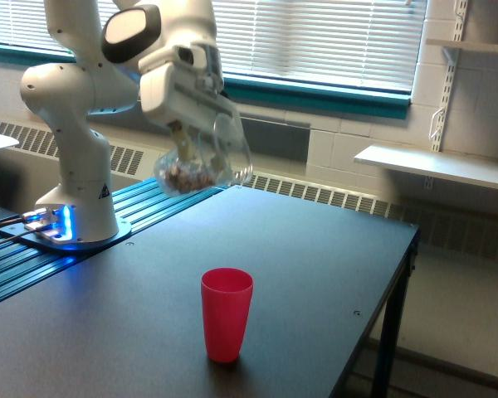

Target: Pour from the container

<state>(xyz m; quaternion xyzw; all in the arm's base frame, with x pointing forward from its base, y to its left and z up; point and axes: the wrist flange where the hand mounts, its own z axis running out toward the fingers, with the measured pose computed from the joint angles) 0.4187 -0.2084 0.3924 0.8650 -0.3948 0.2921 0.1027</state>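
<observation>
The container is a clear plastic cup held in the air, tilted, with small pinkish-brown pieces lying in its lower part. My gripper is shut on the container from above, its fingers partly hidden behind the clear wall. A red cup stands upright on the dark table, well below the container and slightly toward the exterior view's right of it.
The white arm base stands on a blue ribbed surface at the exterior view's left. The table's right edge drops off to the floor. A wall shelf sits at the far right, with window blinds behind.
</observation>
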